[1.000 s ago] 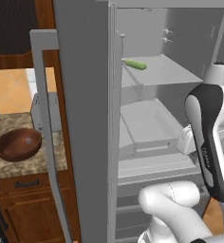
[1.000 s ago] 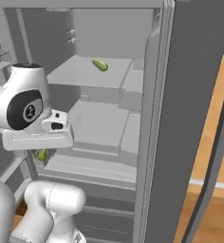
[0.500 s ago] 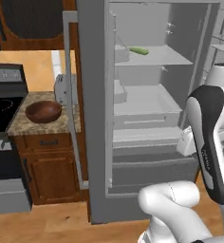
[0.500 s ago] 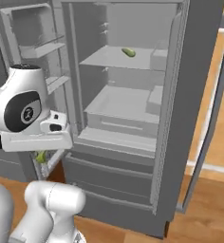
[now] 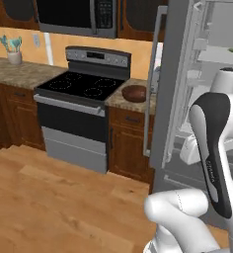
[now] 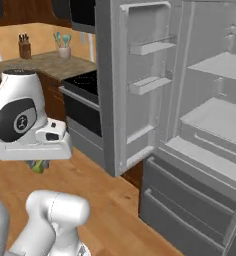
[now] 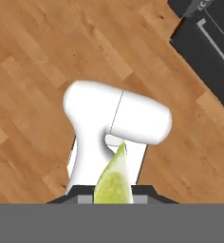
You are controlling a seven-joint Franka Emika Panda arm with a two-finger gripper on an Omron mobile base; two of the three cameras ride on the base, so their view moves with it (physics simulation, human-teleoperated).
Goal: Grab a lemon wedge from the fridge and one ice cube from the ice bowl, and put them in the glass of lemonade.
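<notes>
My gripper (image 6: 38,165) hangs under the white hand, low over the wooden floor, shut on a yellow-green lemon wedge (image 7: 114,178). The wedge's tip points up between the fingers in the hand view. The grey steel fridge (image 6: 210,125) stands with its doors open and a green cucumber on its upper shelf. The ice bowl (image 5: 135,93), round and dark reddish-brown, rests on the stone counter between the stove and the fridge's open left door (image 5: 180,94). The glass of lemonade is out of view.
A black stove (image 5: 84,86) with a microwave (image 5: 76,17) above it stands left of the bowl. A utensil cup (image 5: 14,57) sits on the far left counter. The fridge's two lower drawers (image 6: 185,210) are closed. Wooden floor (image 5: 49,197) stretches before the cabinets.
The whole picture has shifted: the base has backed off from the fridge and turned left, bringing the stove and counter into sight. The wedge stays in the gripper.
</notes>
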